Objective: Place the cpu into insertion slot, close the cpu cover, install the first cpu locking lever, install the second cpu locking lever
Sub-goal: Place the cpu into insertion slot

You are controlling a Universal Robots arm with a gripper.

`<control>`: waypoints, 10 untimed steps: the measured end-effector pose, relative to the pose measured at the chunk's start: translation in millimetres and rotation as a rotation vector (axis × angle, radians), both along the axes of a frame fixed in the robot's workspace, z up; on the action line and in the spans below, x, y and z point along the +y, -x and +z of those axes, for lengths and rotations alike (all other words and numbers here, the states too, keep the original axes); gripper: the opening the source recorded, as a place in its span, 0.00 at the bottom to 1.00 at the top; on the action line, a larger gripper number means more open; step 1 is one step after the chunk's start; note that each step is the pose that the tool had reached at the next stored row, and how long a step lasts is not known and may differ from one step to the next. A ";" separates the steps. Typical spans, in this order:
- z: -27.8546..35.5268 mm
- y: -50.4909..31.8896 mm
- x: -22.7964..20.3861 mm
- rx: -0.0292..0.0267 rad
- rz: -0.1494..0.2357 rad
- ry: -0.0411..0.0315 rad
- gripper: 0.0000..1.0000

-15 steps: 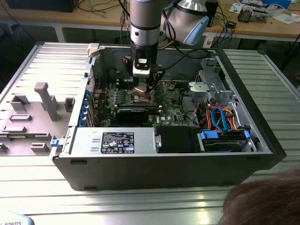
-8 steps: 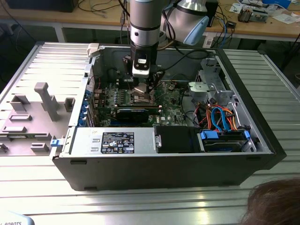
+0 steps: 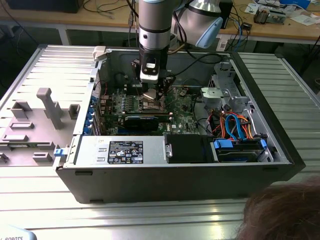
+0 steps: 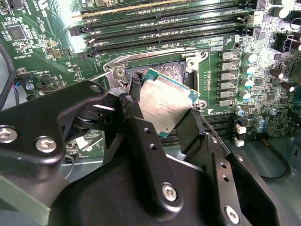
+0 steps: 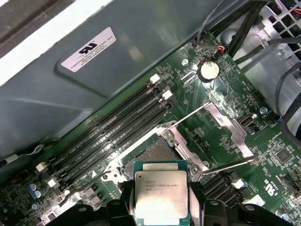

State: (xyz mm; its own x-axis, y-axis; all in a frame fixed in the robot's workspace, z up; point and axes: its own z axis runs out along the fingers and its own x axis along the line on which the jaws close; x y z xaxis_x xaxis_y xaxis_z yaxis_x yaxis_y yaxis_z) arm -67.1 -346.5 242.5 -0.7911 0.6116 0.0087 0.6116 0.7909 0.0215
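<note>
One thing I ask first: what lies at the exterior view's left of the insertion slot (image 3: 150, 106)? (A)

A grey plastic fixture (image 3: 45, 107), well apart from the slot, outside the computer case (image 3: 175, 180). (B)

And at the slot itself? (A)

The end effector (image 3: 151, 93) hangs just over it. In both wrist views its two fingers (image 4: 190, 129) are pinching the cpu (image 4: 164, 106) by opposite edges. The chip is tilted and covers one part of the slot; it is not yet lying in it. The cpu cover (image 5: 228, 127) stands swung open just beside the slot, and two thin levers (image 5: 188, 114) stick out free near it. (B)

What is at the exterior view's right of the slot? (A)

Blue and orange cables (image 3: 235, 127), well apart from it inside the case, and farther the ribbed metal desk (image 3: 295, 85) that carries the case. (B)
</note>
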 end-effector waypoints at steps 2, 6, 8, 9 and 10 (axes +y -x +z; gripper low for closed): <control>-0.1 0.0 0.0 0.0000 -0.005 0.0004 0.54; -0.5 0.0 0.0 0.0000 -0.016 0.0014 0.54; -0.7 0.0 0.0 0.0000 -0.020 0.0016 0.54; -0.8 0.0 0.0 0.0000 -0.023 0.0018 0.54; -0.8 0.0 0.0 0.0000 -0.025 0.0020 0.54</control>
